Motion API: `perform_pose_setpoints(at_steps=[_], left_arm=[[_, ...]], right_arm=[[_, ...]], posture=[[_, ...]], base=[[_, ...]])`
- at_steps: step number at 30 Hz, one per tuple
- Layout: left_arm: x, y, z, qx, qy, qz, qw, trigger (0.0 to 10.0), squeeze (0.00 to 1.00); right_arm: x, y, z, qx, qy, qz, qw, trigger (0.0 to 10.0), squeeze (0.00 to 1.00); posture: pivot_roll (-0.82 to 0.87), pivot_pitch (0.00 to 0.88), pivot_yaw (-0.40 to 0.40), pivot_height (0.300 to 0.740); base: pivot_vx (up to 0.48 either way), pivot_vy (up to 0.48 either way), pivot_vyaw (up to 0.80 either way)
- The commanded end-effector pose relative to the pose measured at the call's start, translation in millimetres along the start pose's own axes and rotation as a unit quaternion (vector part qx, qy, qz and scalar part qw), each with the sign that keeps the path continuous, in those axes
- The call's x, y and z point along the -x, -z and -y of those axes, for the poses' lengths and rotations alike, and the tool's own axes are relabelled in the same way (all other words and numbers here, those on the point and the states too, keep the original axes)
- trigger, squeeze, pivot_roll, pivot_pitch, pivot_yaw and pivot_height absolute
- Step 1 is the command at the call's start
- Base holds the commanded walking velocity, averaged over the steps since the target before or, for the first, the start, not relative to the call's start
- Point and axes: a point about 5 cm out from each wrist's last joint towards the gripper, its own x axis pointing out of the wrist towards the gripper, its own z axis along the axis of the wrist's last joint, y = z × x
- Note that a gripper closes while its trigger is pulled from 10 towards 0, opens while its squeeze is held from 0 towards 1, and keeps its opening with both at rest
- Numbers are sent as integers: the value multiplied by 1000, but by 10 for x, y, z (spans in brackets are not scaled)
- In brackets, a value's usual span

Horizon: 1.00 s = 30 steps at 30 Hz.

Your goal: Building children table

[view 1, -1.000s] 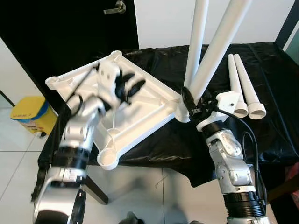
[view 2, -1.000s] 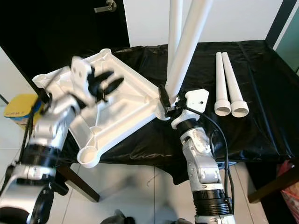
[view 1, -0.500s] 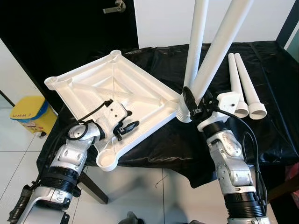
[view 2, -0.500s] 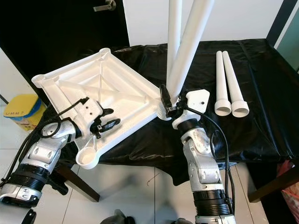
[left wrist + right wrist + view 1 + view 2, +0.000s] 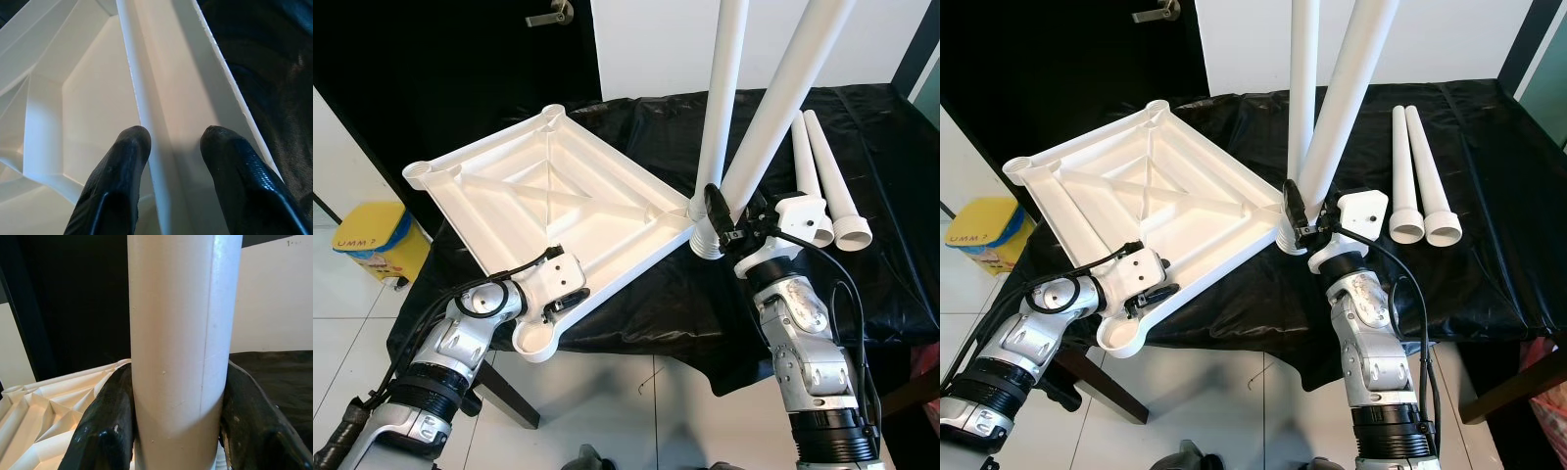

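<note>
right end effector (image 5: 717, 217) clamps a white leg (image 5: 773, 113) leaning up and rightward beside the upright leg (image 5: 722, 98); left end effector (image 5: 171, 161) fingers apart, straddling the tabletop's inner rib at the desk (image 5: 891, 176) edge.

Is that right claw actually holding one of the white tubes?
Yes, the right gripper has its jaws pressed against both sides of a white table leg standing up from the tabletop's corner.

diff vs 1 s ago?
The left gripper dropped from above the upturned tabletop to its near edge; its open fingers now straddle the inner rib there. The right gripper stays clamped on a white leg at the corner socket. The second upright leg and two loose legs on the black cloth are unchanged.
</note>
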Motion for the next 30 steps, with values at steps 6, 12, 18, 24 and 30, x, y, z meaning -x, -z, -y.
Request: perform_pose_setpoints(at_steps=[6,12,18,24,30], left_arm=[[-218,-179,86,41,-68,24,997,10000,0],[-459,-456,69,80,-103,46,990,10000,0],[-661,-686,42,114,-149,46,981,10000,0],[-634,-759,-76,148,-170,75,971,10000,0],[-443,-751,-211,152,-148,126,969,10000,0]], right_arm=[[-21,-56,-14,-3,3,9,1000,10000,0],[-46,-65,-21,-5,2,11,1000,10000,0],[-68,-69,-41,-7,2,13,1000,10000,0],[-72,-73,-44,-7,4,14,1000,10000,0],[-62,-64,-34,-6,4,12,1000,10000,0]], posture=[[-48,72,66,740],[-48,66,66,740],[-51,61,68,740],[-53,60,70,740],[-48,61,67,740]], base=[[0,0,0],[0,0,0],[0,0,0],[0,0,0],[0,0,0]])
